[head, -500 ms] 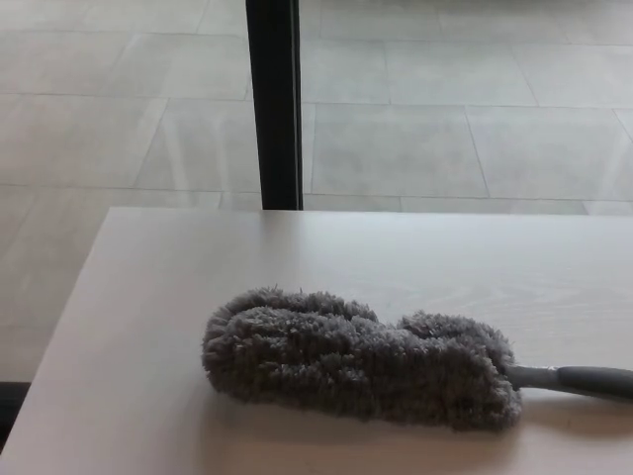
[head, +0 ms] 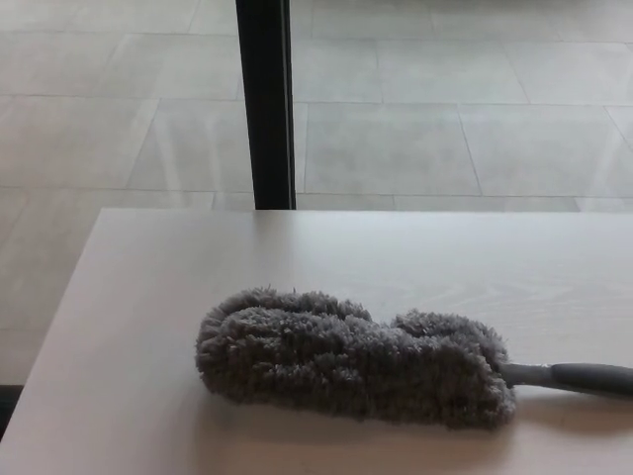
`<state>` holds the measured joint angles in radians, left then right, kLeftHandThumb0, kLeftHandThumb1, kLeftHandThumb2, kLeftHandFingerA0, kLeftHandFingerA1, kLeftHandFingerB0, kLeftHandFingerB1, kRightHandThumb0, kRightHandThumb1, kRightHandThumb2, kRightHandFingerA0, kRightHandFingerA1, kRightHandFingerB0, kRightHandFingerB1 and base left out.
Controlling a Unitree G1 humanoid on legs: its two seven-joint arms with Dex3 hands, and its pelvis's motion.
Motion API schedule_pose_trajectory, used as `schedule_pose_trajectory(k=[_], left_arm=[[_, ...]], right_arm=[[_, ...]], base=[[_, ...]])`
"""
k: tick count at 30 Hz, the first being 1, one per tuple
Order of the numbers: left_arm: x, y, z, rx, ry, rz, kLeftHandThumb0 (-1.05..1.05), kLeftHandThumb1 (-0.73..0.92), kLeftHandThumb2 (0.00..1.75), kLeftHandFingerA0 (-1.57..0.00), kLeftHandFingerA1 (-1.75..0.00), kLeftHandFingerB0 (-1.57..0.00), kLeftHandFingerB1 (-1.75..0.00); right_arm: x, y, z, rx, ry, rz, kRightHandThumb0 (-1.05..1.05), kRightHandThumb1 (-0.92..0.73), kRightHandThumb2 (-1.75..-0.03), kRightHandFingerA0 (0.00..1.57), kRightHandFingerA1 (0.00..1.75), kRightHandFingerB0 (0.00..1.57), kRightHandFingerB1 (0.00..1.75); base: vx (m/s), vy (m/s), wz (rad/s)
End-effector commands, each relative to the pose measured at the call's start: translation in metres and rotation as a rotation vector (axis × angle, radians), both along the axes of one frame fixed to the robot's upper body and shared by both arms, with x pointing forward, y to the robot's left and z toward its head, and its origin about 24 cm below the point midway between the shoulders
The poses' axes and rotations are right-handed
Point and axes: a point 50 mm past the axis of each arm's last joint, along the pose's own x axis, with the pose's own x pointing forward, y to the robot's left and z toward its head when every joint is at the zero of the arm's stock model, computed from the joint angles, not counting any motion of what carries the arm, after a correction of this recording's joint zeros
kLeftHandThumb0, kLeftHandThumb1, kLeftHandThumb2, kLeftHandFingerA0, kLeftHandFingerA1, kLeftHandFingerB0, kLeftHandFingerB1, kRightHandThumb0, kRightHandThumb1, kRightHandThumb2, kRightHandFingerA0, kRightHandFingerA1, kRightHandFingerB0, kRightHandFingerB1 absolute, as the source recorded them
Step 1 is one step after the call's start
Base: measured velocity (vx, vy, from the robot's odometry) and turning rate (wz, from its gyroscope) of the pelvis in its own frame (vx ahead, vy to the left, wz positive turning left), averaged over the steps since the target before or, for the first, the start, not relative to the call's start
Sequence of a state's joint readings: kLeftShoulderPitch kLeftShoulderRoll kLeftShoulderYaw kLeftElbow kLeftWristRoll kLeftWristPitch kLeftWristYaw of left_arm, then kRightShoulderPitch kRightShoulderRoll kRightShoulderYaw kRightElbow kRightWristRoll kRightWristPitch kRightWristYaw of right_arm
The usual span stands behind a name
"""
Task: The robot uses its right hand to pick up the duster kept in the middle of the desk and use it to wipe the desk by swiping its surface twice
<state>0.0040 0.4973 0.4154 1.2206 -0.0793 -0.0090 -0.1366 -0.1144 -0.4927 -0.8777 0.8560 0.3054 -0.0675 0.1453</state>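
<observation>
Right at the bottom of the frame lies the fluffy grey microfibre duster [head: 351, 364], flat on its side on the pale wood-grain surface [head: 148, 297], its shaggy head filling the lower middle of the picture and throwing a soft shadow beneath. Off its right end a slim grey handle [head: 574, 377] with a darker rubbery-looking grip runs out of the lower right edge of the frame, pointing to the side the right hand would come from, which looks like a deliberate set-up for an easy pickup. No hand in the picture at all, neither left nor right, so nothing has hold of the duster and there is no telling how open either one is. By the look of it the task has not begun: the grasp is yet to come, and both swipes with it. The head is thick, lumpy pile, soft and squashy, likely to drag lightly over that smooth matt top; the handle is the firm part to take. Further up, the surface runs bare to its far edge across the middle of the frame. Beyond it, a black upright post [head: 265, 99] stands in the upper left, and behind that large pale grey floor tiles [head: 445, 99] with thin joints, faintly glossy
</observation>
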Motion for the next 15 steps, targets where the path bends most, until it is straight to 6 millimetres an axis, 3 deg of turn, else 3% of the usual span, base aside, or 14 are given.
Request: schedule_pose_trajectory(k=[1, 2, 5, 6, 7, 8, 9, 10, 11, 13, 14, 15], left_arm=[[-0.001, 0.007, 0.006, -0.018, -0.022, 0.032, -1.02, 0.18, 1.39, -0.89, -1.35, -0.70, -1.25], [-0.001, 0.007, 0.006, -0.008, -0.009, 0.006, -1.02, 0.18, 1.39, -0.89, -1.35, -0.70, -1.25], [0.001, 0.006, 0.006, -0.024, -0.029, 0.029, -1.02, 0.17, 1.39, -0.85, -1.34, -0.70, -1.25], [-0.001, 0.006, 0.005, -0.018, -0.016, 0.024, -1.00, 0.19, 1.38, -0.86, -1.31, -0.66, -1.22], [-0.002, 0.007, 0.005, -0.058, -0.060, 0.067, -1.03, 0.24, 1.44, -1.02, -1.44, -0.65, -1.24], [-0.002, 0.007, 0.005, -0.038, -0.036, 0.045, -0.97, 0.13, 1.44, -0.81, -1.39, -0.59, -1.31], [-0.003, 0.007, 0.005, -0.029, -0.025, 0.035, -0.97, 0.13, 1.44, -0.81, -1.39, -0.59, -1.31], [-0.002, 0.008, 0.006, -0.033, -0.029, 0.036, -0.98, 0.18, 1.38, -0.87, -1.30, -0.68, -1.22], [-0.001, 0.008, 0.006, -0.014, -0.009, 0.017, -1.01, 0.20, 1.38, -0.88, -1.31, -0.69, -1.23], [0.000, 0.007, 0.006, -0.023, -0.019, 0.022, -0.99, 0.21, 1.39, -0.86, -1.30, -0.65, -1.21], [0.000, 0.007, 0.006, -0.028, -0.027, 0.028, -0.99, 0.18, 1.40, -0.85, -1.32, -0.65, -1.24], [0.001, 0.007, 0.006, -0.036, -0.039, 0.038, -0.99, 0.18, 1.40, -0.85, -1.32, -0.65, -1.24]], right_arm=[[0.077, 0.042, 0.096, -0.167, -0.366, 0.321, -0.78, -0.58, -0.95, 0.18, 0.69, 0.08, 0.54], [0.091, 0.057, 0.107, -0.198, -0.390, 0.384, -0.78, -0.58, -0.95, 0.18, 0.69, 0.08, 0.54], [0.099, 0.072, 0.116, -0.260, -0.368, 0.437, -0.81, -0.60, -0.98, 0.14, 0.62, 0.03, 0.46], [0.111, 0.097, 0.126, -0.369, -0.331, 0.579, -0.79, -0.62, -0.96, 0.09, 0.56, 0.04, 0.32], [0.118, 0.113, 0.130, -0.481, -0.267, 0.654, -0.80, -0.61, -0.98, 0.08, 0.54, 0.03, 0.36], [0.122, 0.122, 0.132, -0.534, -0.246, 0.713, -0.85, -0.60, -1.00, 0.12, 0.56, 0.04, 0.34], [0.123, 0.126, 0.133, -0.556, -0.234, 0.737, -0.85, -0.60, -1.00, 0.12, 0.56, 0.04, 0.34], [0.131, 0.148, 0.135, -0.612, -0.203, 0.853, -0.88, -0.71, -0.63, 0.18, 0.49, 0.09, 0.29], [0.135, 0.161, 0.135, -0.665, -0.194, 0.907, -0.89, -0.71, -0.62, 0.21, 0.47, 0.11, 0.29], [0.139, 0.185, 0.130, -0.778, -0.171, 1.013, -0.85, -0.72, -0.64, 0.22, 0.48, 0.10, 0.26], [0.140, 0.196, 0.126, -0.808, -0.155, 1.063, -0.81, -0.56, -0.96, 0.18, 0.54, 0.06, 0.32], [0.140, 0.211, 0.118, -0.852, -0.134, 1.140, -0.81, -0.56, -0.96, 0.18, 0.54, 0.06, 0.32]], base=[[0.00, 0.000, 0.00], [0.00, 0.000, 0.00], [0.00, 0.000, 0.00], [0.00, 0.000, 0.00], [0.00, 0.000, 0.00], [0.00, 0.000, 0.00], [0.00, 0.000, 0.00], [0.00, 0.000, 0.00], [0.00, 0.000, 0.00], [0.00, 0.000, 0.00], [0.00, 0.000, 0.00], [0.00, 0.000, 0.00]])
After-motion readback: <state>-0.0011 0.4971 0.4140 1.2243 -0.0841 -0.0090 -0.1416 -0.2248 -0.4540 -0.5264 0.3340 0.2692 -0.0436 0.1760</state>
